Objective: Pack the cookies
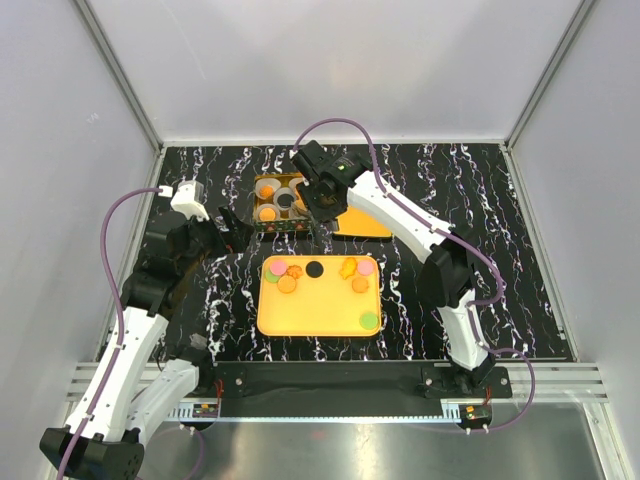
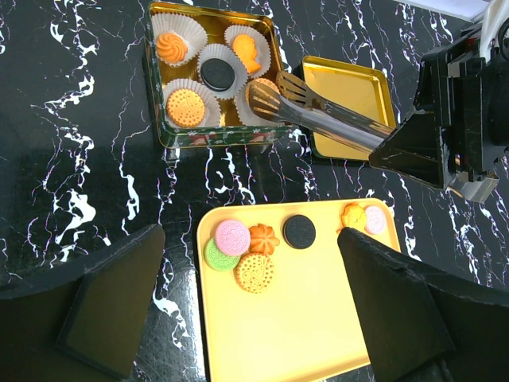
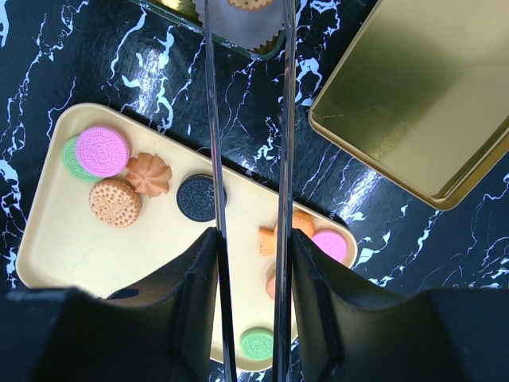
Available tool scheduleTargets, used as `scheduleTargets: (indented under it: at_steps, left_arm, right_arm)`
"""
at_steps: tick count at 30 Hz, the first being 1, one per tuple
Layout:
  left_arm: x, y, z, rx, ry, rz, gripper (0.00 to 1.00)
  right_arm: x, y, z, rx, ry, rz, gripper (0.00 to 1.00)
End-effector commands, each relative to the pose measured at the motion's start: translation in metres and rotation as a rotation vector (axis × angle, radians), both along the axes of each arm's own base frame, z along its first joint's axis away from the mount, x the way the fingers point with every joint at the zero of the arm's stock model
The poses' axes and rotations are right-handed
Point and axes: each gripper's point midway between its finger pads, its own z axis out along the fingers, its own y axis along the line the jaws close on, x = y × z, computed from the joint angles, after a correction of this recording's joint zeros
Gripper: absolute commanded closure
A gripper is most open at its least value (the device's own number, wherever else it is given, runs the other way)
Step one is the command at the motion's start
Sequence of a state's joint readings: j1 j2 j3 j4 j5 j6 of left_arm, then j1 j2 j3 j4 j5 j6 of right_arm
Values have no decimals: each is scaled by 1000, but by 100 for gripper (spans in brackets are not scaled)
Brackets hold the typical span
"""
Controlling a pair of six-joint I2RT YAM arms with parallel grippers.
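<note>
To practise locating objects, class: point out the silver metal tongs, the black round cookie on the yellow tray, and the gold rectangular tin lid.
silver metal tongs [image 2: 270, 97], left wrist view, blade end.
black round cookie [image 2: 300, 231], left wrist view, centre.
gold rectangular tin lid [image 2: 350, 83], left wrist view, bare inner floor.

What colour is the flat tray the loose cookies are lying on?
Yellow; the flat rectangular tray shows best in the left wrist view.
</note>
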State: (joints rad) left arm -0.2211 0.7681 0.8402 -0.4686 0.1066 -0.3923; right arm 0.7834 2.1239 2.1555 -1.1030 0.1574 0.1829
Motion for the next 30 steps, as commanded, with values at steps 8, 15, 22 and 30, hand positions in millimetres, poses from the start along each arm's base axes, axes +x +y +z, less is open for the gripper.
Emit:
scheduleTargets:
  at_steps: [8, 15, 22, 30]
  left_arm:
    - [4, -3, 10, -22, -49, -12, 1]
    - [5, -3, 10, -22, -49, -12, 1]
    - [5, -2, 10, -22, -47, -10, 1]
    - [5, -2, 9, -22, -46, -10, 1]
  right_arm:
    - [3, -3, 27, 48, -54, -5, 55]
    - [2, -3, 28, 50, -52, -4, 54]
    - [1, -3, 31, 54, -55, 0, 52]
    - [1, -4, 34, 55, -62, -3, 52]
